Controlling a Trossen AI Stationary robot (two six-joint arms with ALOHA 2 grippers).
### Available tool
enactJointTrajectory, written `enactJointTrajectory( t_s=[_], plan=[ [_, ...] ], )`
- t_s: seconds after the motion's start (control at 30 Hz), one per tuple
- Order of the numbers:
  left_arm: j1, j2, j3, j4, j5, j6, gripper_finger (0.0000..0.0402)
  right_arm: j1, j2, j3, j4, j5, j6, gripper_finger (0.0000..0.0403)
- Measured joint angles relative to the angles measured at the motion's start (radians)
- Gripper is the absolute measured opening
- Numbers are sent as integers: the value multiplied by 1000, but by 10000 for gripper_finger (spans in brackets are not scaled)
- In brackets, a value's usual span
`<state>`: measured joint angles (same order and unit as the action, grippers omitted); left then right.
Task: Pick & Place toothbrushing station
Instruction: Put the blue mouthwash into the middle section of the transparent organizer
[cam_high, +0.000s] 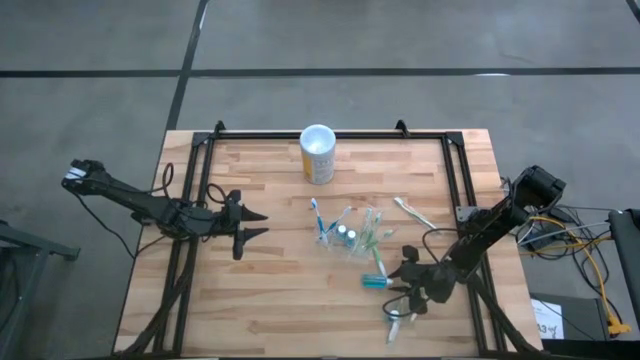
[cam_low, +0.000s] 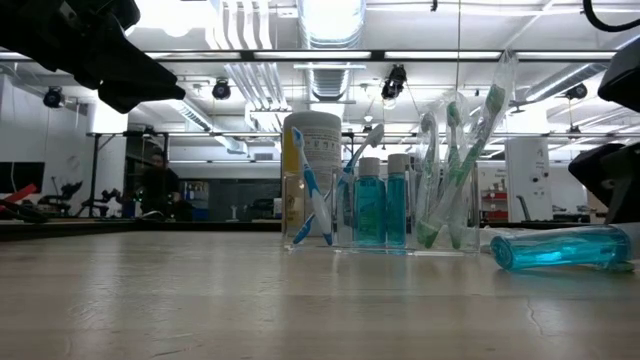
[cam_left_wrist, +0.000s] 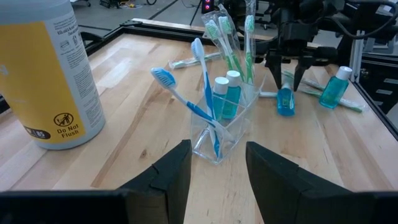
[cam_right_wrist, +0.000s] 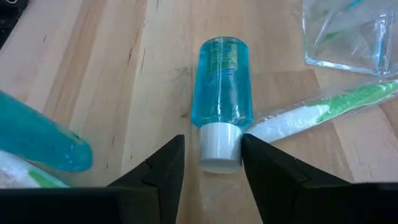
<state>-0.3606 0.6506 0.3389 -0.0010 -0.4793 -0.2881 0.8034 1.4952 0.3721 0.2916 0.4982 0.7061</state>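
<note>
The toothbrushing station (cam_high: 350, 236) is a clear holder standing mid-table with toothbrushes and two small blue bottles upright in it; it also shows in the low view (cam_low: 385, 215) and the left wrist view (cam_left_wrist: 222, 130). A blue bottle (cam_right_wrist: 222, 87) with a white cap lies on its side on the wood right of the station (cam_high: 374, 281). My right gripper (cam_right_wrist: 212, 155) is open and low over that bottle's cap end (cam_high: 397, 282), one finger on each side of the cap. My left gripper (cam_high: 248, 223) hangs open left of the station, holding nothing (cam_left_wrist: 217, 180). My right gripper's fingers slant down from the table's right side and stand on either side of the lying bottle's white cap (cam_right_wrist: 220, 144). One finger (cam_right_wrist: 252, 155) is right up against the cap; I cannot tell whether it touches. A gap shows on the other side.
A yellow canister (cam_high: 318, 155) with a white top stands at the far middle. A second blue bottle (cam_right_wrist: 37, 142) and a wrapped green toothbrush (cam_right_wrist: 323, 111) lie close beside the right gripper. Another wrapped brush (cam_high: 412, 212) lies right of the station. A black frame (cam_high: 330, 133) edges the table.
</note>
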Motion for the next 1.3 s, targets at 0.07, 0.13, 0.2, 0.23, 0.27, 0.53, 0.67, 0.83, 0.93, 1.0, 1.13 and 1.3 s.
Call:
enactJointTrajectory(
  t_s=[0.07, 0.13, 0.2, 0.23, 0.27, 0.53, 0.67, 0.83, 0.93, 1.0, 1.13, 1.3],
  plan=[
    [0, 0, 0, 0, 0, 0, 157, 0, 0, 0, 0, -2, 2, 147],
    [0, 0, 0, 0, 0, 0, 157, 0, 0, 0, 0, -2, 1, 141],
    [0, 0, 0, 0, 0, 0, 157, 0, 0, 0, 0, -2, 2, 134],
    [0, 0, 0, 0, 0, 0, 157, 0, 0, 0, 0, -2, 2, 131],
    [0, 0, 0, 0, 0, 0, 157, 0, 0, 0, 0, -2, 5, 128],
    [0, 0, 0, 0, 0, 0, 157, 1, 0, 0, 0, -2, 47, 106],
    [0, 0, 0, 0, 0, 0, 157, 1, 0, 0, 0, -2, 47, 101],
    [0, 0, 0, 0, 0, 0, 157, 1, -5, 0, 0, -3, 52, 99],
    [0, 0, 0, 0, 0, 0, 157, 1, -24, 0, -1, -6, 97, 99],
    [0, 0, 0, 0, 0, 0, 157, 1, -46, 0, -13, -14, 121, 99],
    [0, 0, 0, 0, 0, 0, 157, 1, -117, 31, -158, -29, 156, 98],
    [0, 0, 0, 0, 0, 0, 157, 1, -200, 157, -506, -29, 155, 98]
  ],
)
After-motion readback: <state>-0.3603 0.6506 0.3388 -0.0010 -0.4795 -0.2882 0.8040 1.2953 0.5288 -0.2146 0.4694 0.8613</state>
